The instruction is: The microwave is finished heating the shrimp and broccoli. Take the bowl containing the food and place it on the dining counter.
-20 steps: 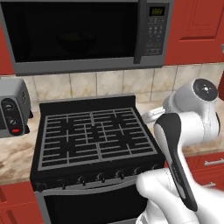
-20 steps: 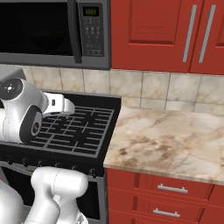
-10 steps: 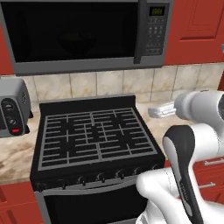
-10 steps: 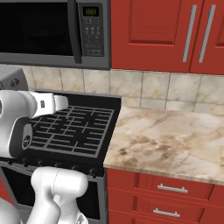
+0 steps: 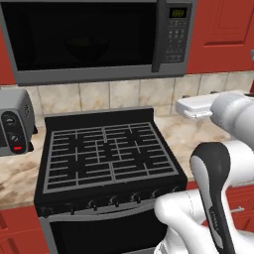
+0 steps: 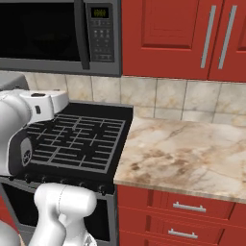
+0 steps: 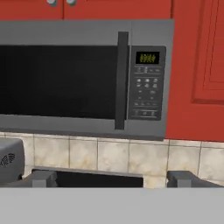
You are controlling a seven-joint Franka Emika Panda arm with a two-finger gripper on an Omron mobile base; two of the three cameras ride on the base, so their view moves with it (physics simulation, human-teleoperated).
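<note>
Dark glass fronted the closed microwave point(image 5: 99, 39) above the stove point(image 5: 106, 158), presumably hiding the bowl. From the right, the stone counter point(image 6: 187, 153) lay beside it. Hand view: gripper point(image 7: 111, 179) spread wide, facing the door, holding nothing.

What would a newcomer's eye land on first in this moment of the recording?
Probably the wide dark-grey microwave, door shut, mounted above the black stove among red cabinets. Next, the white arm rising at the lower right of the left base view, its open gripper facing the microwave. The beige marbled counter stretches right of the stove, and a silver toaster oven sits left.
</note>
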